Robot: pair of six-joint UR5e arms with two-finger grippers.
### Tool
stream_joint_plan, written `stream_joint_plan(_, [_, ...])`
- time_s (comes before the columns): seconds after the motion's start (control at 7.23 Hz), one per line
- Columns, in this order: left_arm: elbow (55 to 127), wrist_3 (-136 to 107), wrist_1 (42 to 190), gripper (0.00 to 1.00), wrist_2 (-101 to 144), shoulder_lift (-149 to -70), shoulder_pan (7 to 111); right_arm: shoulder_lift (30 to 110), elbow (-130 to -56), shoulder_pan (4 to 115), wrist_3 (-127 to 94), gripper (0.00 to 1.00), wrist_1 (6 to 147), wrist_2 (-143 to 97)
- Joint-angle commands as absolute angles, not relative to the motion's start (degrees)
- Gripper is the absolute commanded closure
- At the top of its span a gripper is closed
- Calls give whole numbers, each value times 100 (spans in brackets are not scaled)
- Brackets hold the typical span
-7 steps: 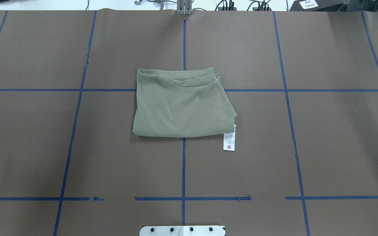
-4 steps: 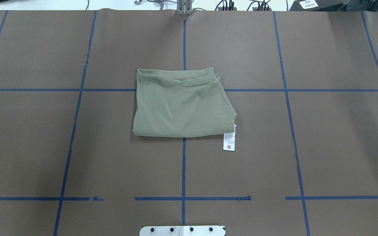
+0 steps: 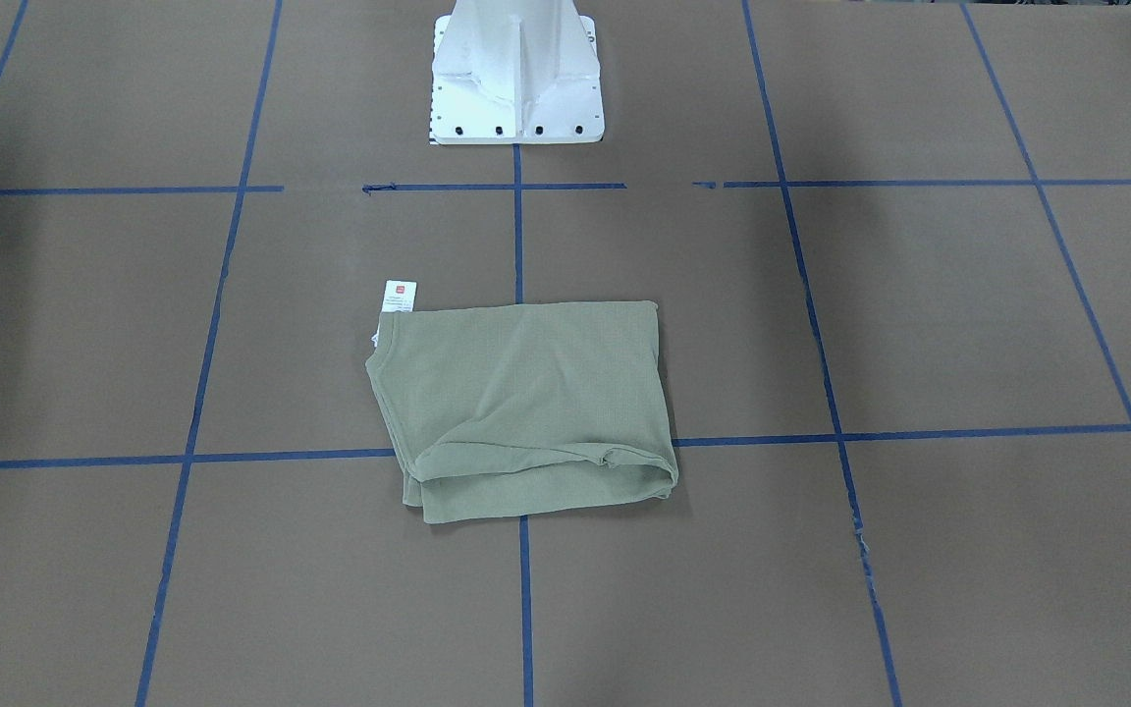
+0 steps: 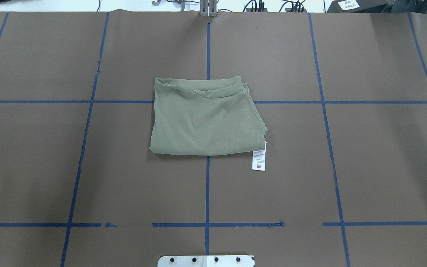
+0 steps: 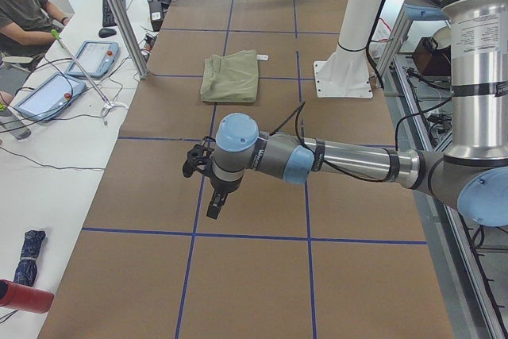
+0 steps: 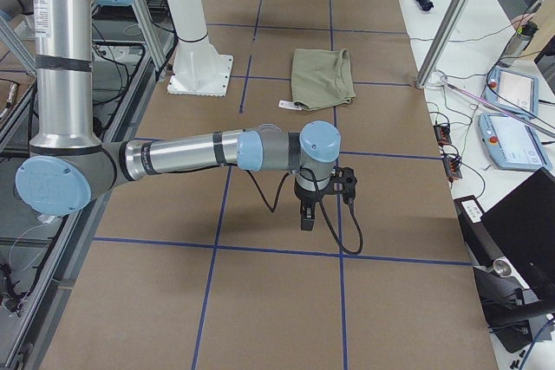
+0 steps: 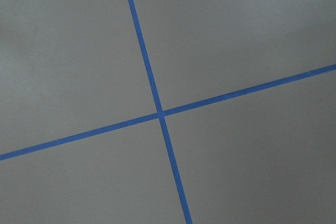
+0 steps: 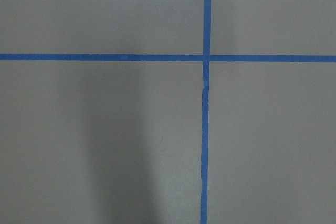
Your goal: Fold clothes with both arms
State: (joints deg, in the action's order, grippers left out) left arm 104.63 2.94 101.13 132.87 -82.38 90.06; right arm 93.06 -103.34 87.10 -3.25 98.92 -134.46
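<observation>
Plainly, the shirt point(image 4: 206, 118) is seen folded into a compact rectangle at the middle of the brown table point(image 4: 365, 167). It is laid across the centre line of blue tape point(image 4: 207, 193). Its white paper tag point(image 4: 258, 161) is spread flat on the table at the near right corner of the bundle. The white pedestal base point(image 3: 516, 79) is set at the near edge, apart from the cloth.

Neither gripper is shown touching the shirt. The left gripper point(image 5: 214, 208) is held pointing down over bare table toward the left end, well apart from the shirt. In the left wrist view only a crossing of tape lines is shown. The right gripper point(image 6: 307, 218) is held the same way toward the right end, again well apart, and its wrist view is likewise filled by tape and brown surface. Both grippers are caught only in the side views, so it cannot be told whether their fingers are apart or together.

Set against the overhead pictures from a second ago and just after, no difference is found. The shirt's outline, its creases along the far edge and the tag's place are all unchanged.
</observation>
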Motion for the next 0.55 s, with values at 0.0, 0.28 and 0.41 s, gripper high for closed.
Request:
stream_joint_plan(0.0, [10590, 316, 10125, 0, 13324, -8165, 9000, 9325, -10423, 8710, -325, 0, 9914, -13517])
stream_joint_plan(0.28, [10669, 308, 10099, 0, 13307, -8148, 9009, 9273, -10424, 8710, -316, 0, 9914, -13465])
stream_joint_plan(0.41, [10557, 308, 10090, 0, 13298, -8147, 8991, 9307, -10380, 8710, -316, 0, 9905, -13474])
